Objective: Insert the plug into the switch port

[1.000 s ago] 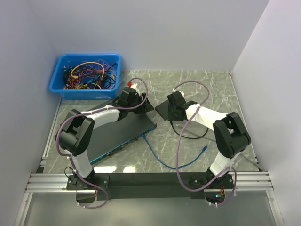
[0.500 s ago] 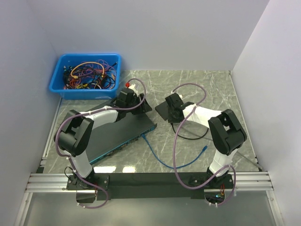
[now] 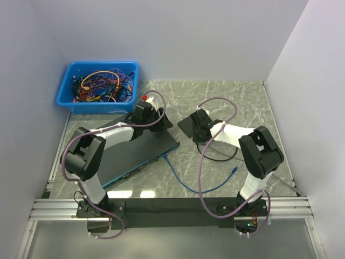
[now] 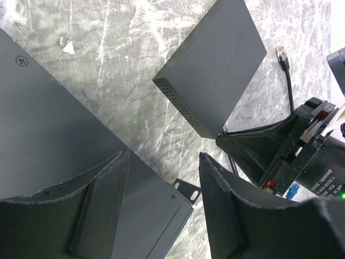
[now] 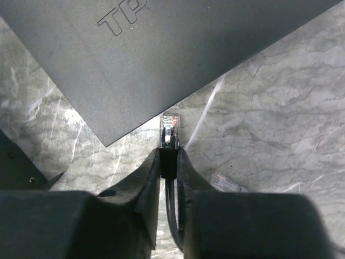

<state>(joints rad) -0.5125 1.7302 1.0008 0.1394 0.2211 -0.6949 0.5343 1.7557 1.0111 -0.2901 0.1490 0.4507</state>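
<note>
The plug [image 5: 170,125], clear-tipped on a black cable, sits pinched between my right gripper's [image 5: 168,156] fingers, which are shut on its black boot. The tip points at the near corner of the small black switch [image 5: 161,48] and stops just short of it. From above, that right gripper [image 3: 200,123] hangs at the small switch's [image 3: 186,125] right edge. My left gripper [image 4: 164,156] is open and empty above the corner of the large black rack switch [image 4: 54,135]. The small switch [image 4: 215,70] lies beyond it. No port of the small switch shows in any view.
A blue cable [image 3: 188,181] runs from the large switch's [image 3: 143,154] front edge to a loose plug [image 3: 234,170]. A second clear plug [image 5: 225,183] lies on the marble beside my right fingers. A blue bin [image 3: 99,86] of tangled cables stands at the back left.
The right gripper has closed onto the plug and shifted slightly left toward the small switch. The left arm has barely moved.
</note>
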